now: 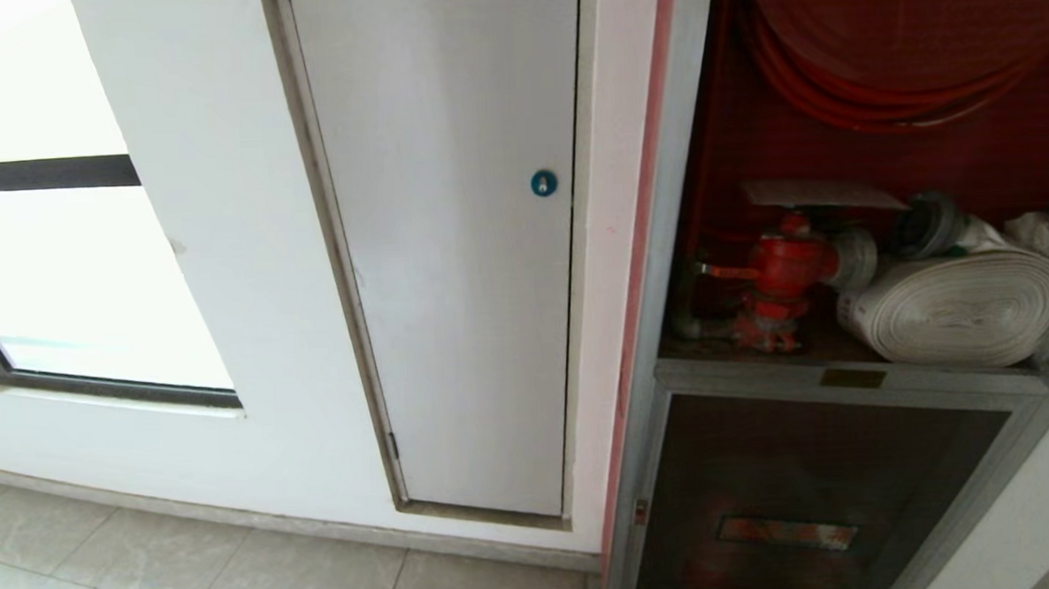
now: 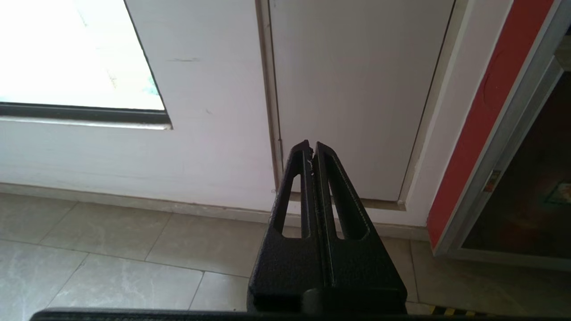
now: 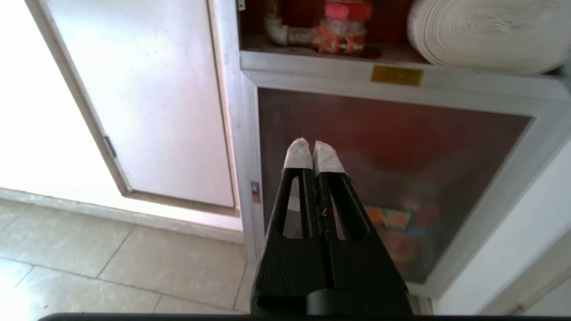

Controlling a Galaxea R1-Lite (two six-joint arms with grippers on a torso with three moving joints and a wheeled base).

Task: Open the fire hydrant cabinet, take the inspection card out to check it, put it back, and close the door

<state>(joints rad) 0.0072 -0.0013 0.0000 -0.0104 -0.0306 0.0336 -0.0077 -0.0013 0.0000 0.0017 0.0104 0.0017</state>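
Head view showed the tall silver-framed, red-lined fire hydrant cabinet (image 1: 664, 235) with its upper compartment open. A thin white rectangular sheet (image 1: 821, 195), probably the inspection card, lay flat over the red metal valve (image 1: 784, 265), with its long axis running across the cabinet. It looked light and floppy, best pinched at its near free edge. It sat ahead of and higher than the right gripper (image 3: 314, 143), whose taped jaws were closed on nothing. The left gripper (image 2: 312, 145) had its jaws closed too, also empty, and was well aside from the card.
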